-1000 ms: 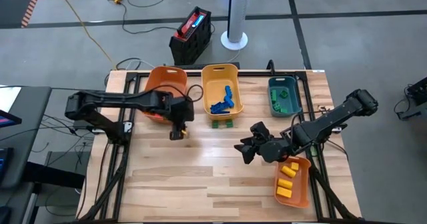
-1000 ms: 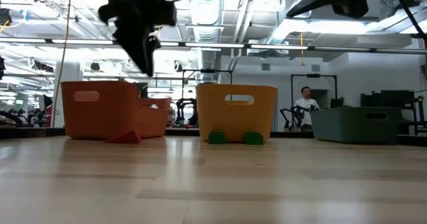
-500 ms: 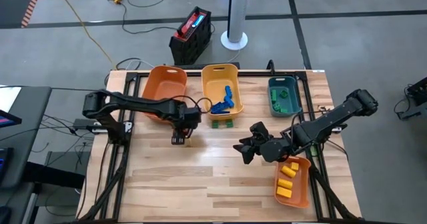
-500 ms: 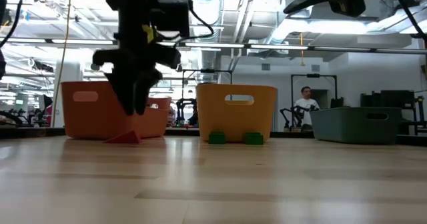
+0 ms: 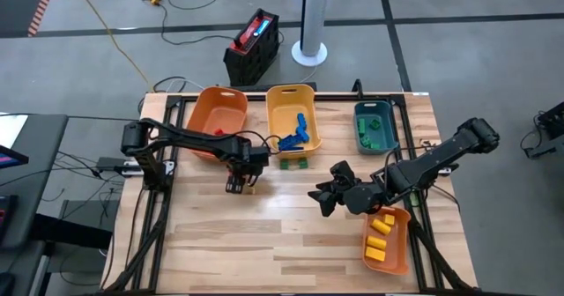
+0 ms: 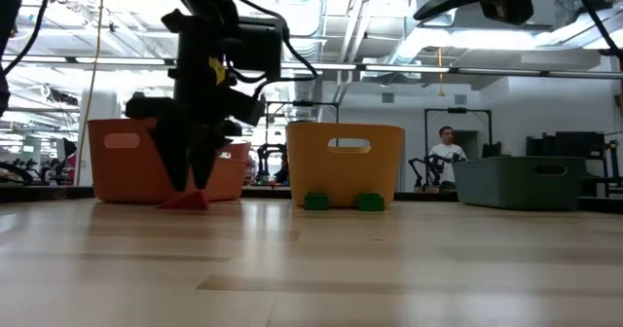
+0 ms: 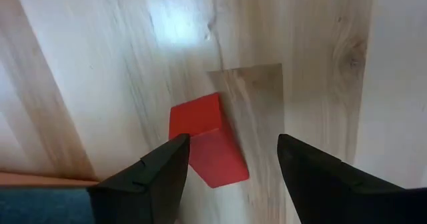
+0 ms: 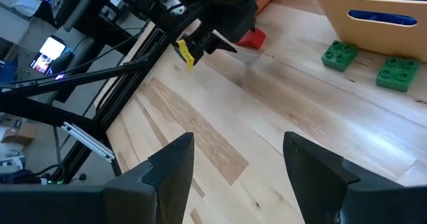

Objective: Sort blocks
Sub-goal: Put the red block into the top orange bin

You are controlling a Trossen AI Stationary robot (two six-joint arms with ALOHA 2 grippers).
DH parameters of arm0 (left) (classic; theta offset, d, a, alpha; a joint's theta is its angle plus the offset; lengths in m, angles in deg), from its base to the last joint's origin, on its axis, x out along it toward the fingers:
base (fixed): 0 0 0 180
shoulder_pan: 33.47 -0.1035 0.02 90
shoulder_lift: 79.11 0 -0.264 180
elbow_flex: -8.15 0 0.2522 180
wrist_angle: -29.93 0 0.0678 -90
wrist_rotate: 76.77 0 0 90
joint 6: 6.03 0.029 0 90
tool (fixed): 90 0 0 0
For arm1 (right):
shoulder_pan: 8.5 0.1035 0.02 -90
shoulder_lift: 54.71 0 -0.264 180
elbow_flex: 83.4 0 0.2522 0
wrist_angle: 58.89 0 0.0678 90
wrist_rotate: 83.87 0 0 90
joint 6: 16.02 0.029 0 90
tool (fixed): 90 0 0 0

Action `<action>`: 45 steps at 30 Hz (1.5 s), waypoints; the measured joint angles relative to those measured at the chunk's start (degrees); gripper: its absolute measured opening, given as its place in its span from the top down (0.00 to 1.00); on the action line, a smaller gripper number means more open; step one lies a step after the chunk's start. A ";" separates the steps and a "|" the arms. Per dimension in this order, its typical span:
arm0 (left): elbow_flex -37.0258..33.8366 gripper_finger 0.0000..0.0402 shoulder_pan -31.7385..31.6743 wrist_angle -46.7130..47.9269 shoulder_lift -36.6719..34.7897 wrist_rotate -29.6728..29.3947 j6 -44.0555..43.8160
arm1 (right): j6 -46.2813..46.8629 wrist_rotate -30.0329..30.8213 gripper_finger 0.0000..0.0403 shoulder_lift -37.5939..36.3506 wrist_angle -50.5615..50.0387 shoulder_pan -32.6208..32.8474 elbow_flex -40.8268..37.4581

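Note:
A red block (image 7: pixel 203 141) lies flat on the wooden table just in front of the orange bin (image 5: pixel 218 120); it also shows in the low view (image 6: pixel 185 199). My left gripper (image 7: pixel 233 144) points straight down over it, open, one finger on either side; whether they touch it I cannot tell. Two green blocks (image 5: pixel 295 163) rest on the table against the yellow bin (image 5: pixel 291 115), which holds blue blocks (image 5: pixel 295 136). My right gripper (image 5: pixel 322 199) hangs open above the table's middle right, with nothing between its fingers (image 8: pixel 237 141).
A teal bin (image 5: pixel 374 124) with green blocks stands at the far right. A second orange bin (image 5: pixel 388 239) with yellow blocks sits at the near right, beside my right arm. Bare wood lies toward the near edge. A person (image 6: pixel 447 147) stands far off in the room.
My left gripper has come down from well above the table to just over the red block in front of the orange bin, tipping from a slant until it points straight down. The block has not moved.

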 joint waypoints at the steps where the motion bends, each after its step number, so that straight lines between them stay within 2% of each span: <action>1: -0.21 0.44 0.00 -0.60 -0.06 -0.45 0.22 | 0.09 0.01 0.41 0.00 0.02 0.00 0.01; 5: -1.10 0.44 -0.11 -3.24 -0.18 -1.19 -0.30 | 0.38 0.01 0.41 0.01 0.11 0.00 0.01; 10: -0.54 0.44 0.91 -3.56 -0.18 1.97 -0.40 | 0.59 -0.01 0.41 0.02 0.11 0.00 0.01; 15: 2.25 0.44 3.45 -2.70 0.00 4.20 -1.05 | 0.56 -0.01 0.41 0.02 -0.11 0.00 0.01; 24: 7.92 0.44 5.35 0.90 -0.04 3.97 -2.76 | 0.50 -0.01 0.41 0.02 -0.53 0.00 0.01; 35: 0.78 0.44 2.59 -5.59 -0.09 1.52 -7.38 | 0.39 0.00 0.41 0.02 -0.15 0.00 0.01; 45: -3.81 0.44 1.56 -10.01 -0.04 3.64 -9.45 | 0.37 0.01 0.41 0.03 0.05 0.00 0.01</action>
